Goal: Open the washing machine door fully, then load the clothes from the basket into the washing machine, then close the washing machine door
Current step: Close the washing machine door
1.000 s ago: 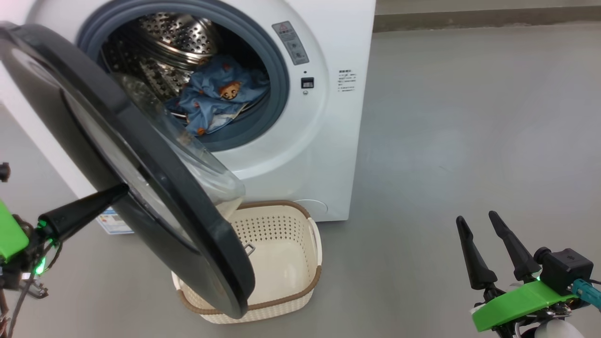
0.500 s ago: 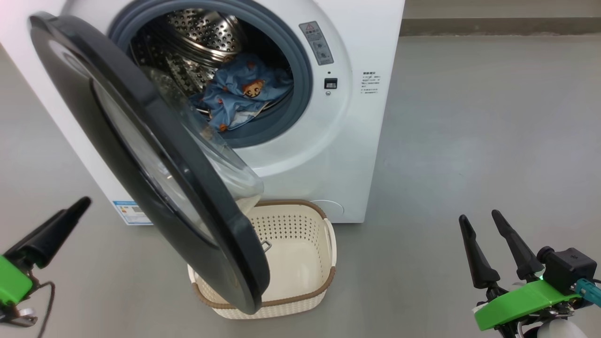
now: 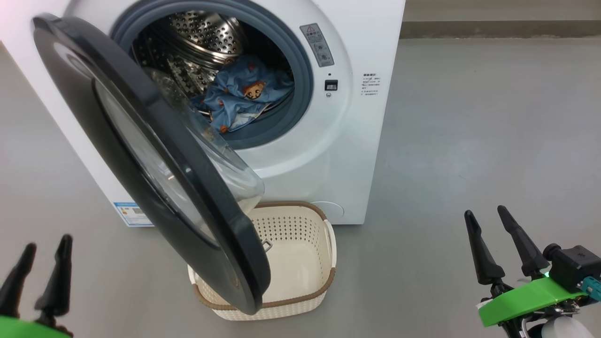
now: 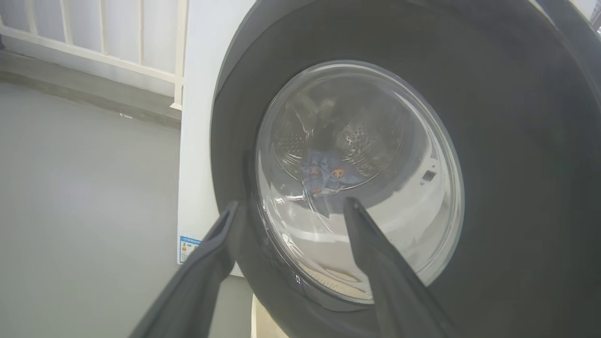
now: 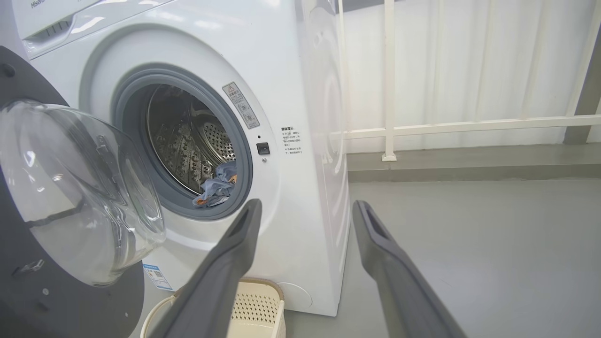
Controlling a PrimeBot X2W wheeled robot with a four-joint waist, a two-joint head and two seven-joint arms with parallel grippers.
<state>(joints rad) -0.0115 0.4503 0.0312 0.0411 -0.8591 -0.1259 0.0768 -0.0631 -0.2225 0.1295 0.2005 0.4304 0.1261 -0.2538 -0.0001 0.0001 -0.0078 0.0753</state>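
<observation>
The white washing machine (image 3: 328, 155) stands ahead with its black-rimmed door (image 3: 141, 155) swung partly open over the basket (image 3: 324, 286). Light blue printed clothes (image 3: 244, 96) lie in the steel drum; they show again as clothes (image 5: 216, 188) from the right wrist and through the door glass (image 4: 357, 183) from the left wrist. The cream basket's visible inside looks bare. My left gripper (image 3: 44, 246) hangs open at the lower left, clear of the door. Open too, my right gripper (image 3: 486, 217) waits at the lower right over the floor.
Grey floor (image 3: 469, 131) spreads to the right of the machine. A white railing (image 5: 389, 126) and a low kerb run behind it. A blue label sticker (image 3: 131, 213) marks the machine's lower left front.
My left gripper has come off the door's outer face, drawn back to the lower left and opened. The camera shifted, then held. The door stays partly open.
</observation>
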